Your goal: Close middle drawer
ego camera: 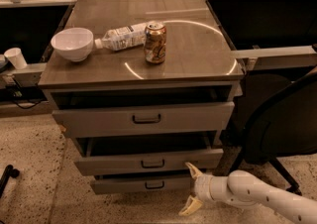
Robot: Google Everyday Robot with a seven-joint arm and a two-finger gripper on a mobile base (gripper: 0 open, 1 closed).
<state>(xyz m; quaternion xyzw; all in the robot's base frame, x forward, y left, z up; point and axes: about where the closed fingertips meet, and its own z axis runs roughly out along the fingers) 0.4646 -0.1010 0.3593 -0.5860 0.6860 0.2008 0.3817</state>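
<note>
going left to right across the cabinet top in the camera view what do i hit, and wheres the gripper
white bowl → plastic bottle lying on its side → drink can. The gripper, open, is at lower right, by the right end of the middle drawer front.

The grey metal middle drawer [109, 163], low-fronted with a small dark central handle, is seen level and partly pulled out. The gripper [192, 189], fingers spread, is held just below its right front.

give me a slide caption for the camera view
Open robot hand at the right end of the partly open middle drawer; bowl, bottle and can on top.
</note>
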